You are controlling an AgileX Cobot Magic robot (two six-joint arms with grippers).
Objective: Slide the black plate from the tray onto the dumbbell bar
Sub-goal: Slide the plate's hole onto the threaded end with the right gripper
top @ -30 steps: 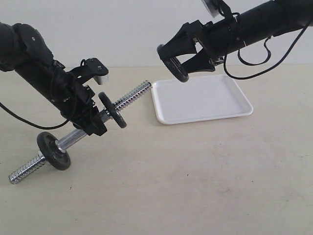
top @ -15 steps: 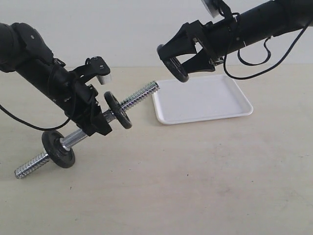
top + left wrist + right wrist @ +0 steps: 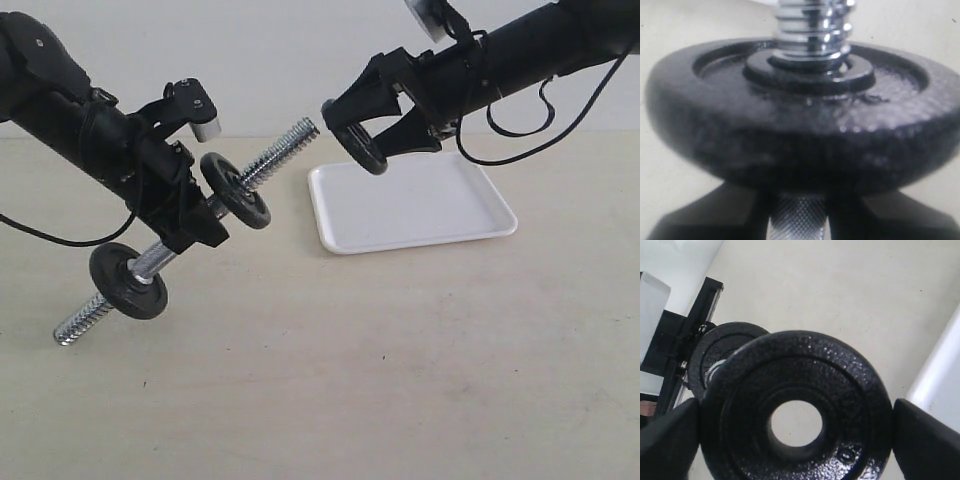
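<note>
The right gripper (image 3: 355, 138) holds the black plate (image 3: 850, 405) by its rim, near the tray's (image 3: 430, 205) far-left corner; the left gripper (image 3: 195, 225) is closed around the dumbbell bar (image 3: 272, 160).

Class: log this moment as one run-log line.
left jaws: shut on tilted bar | right jaws: holding black plate by rim, short of bar tip | bar carries two plates

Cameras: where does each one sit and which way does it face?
Exterior: off the arms, facing across the table; shows both arms, the left gripper on the dumbbell bar, the tray.
Left wrist: along the bar, close on the mounted plate; dark fingers at the frame edge.
Right wrist: looks past its fingers at the held black plate.
Shared: the right wrist view also catches the mounted plate.
</note>
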